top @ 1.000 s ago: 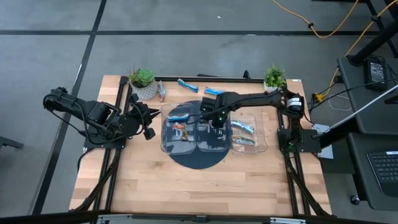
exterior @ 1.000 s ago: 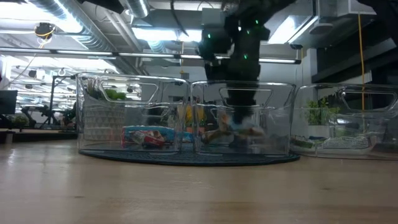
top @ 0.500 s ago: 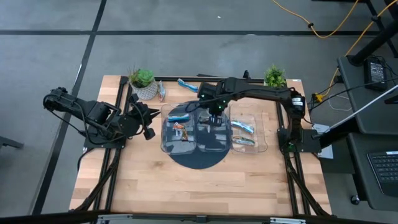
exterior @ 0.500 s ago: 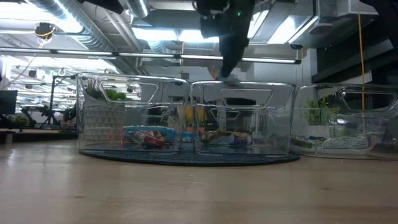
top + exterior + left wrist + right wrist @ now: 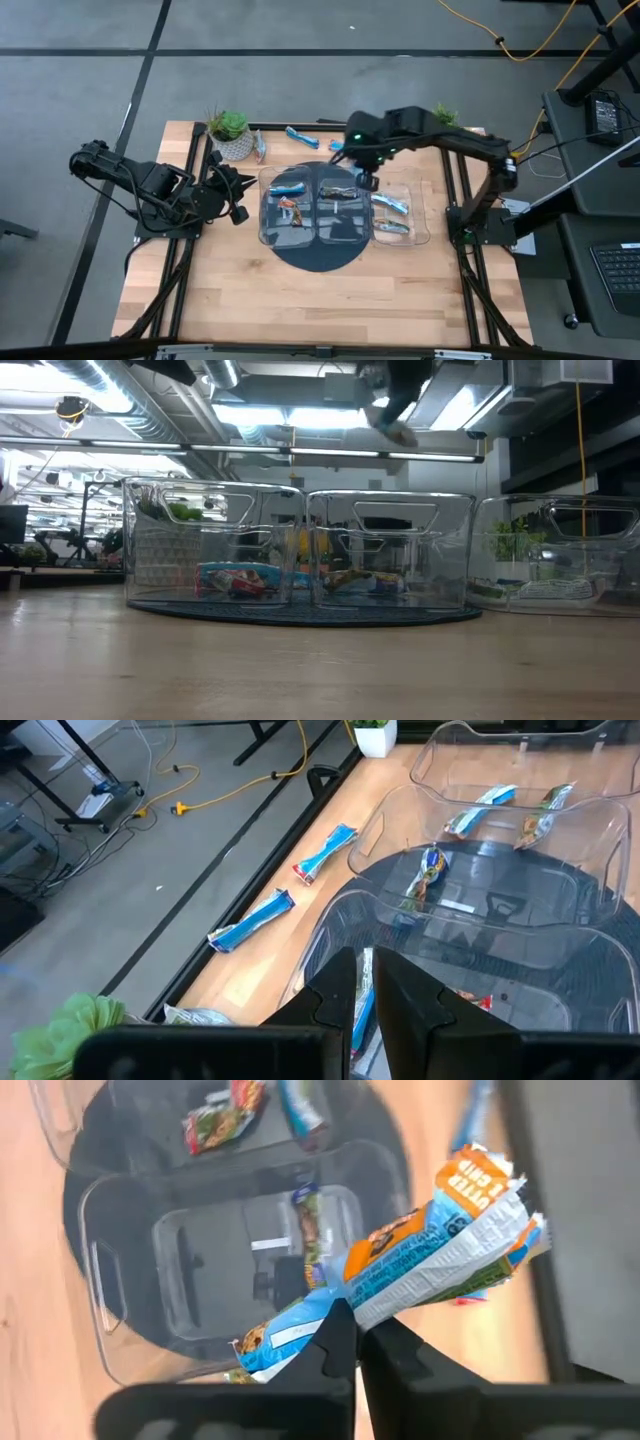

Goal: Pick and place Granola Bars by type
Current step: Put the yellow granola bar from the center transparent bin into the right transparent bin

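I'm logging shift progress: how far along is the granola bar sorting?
Roughly halfway. Done: five wrapped bars lie in the three clear plastic trays: two left, one middle, two right. In hand: the right gripper holds a silver-blue and orange bar above the trays. Left: three loose bars along the table's far edge, one beside the potted plant. The left gripper waits by the left tray.

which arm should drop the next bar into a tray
Right. The right gripper is shut on a bar above the trays; the left gripper waits empty at the table's left.
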{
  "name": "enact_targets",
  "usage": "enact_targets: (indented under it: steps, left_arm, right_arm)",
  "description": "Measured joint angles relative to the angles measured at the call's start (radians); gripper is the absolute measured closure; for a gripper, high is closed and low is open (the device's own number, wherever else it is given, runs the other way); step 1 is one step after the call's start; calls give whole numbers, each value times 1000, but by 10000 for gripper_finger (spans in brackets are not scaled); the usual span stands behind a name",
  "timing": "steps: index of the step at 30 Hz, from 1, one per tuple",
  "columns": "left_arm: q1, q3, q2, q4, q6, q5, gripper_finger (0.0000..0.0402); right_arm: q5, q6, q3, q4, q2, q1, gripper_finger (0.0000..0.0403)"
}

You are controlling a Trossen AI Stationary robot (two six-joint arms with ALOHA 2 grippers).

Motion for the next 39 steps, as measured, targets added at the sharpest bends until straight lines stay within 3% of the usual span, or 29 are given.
enact_targets:
  steps: [7,15,21,28,33,39]
  left_arm:
    - [0,0,0,-1,0,0,370]
    - [0,0,0,-1,0,0,370]
    - [0,0,0,-1,0,0,371]
    - [0,0,0,0,0,0,370]
    - [0,0,0,1,-1,0,370]
    - [0,0,0,2,-26,0,370]
  right_arm:
    - [48,42,-63,-4,-145,-5,396]
    - [43,84,-427,139,-370,-20,393]
    - [29,158,-639,151,-474,-47,394]
    - [-76,216,-842,181,-503,-53,394]
    - [-181,227,-971,311,-503,-53,391]
    - [-236,226,-1063,417,-499,-53,393]
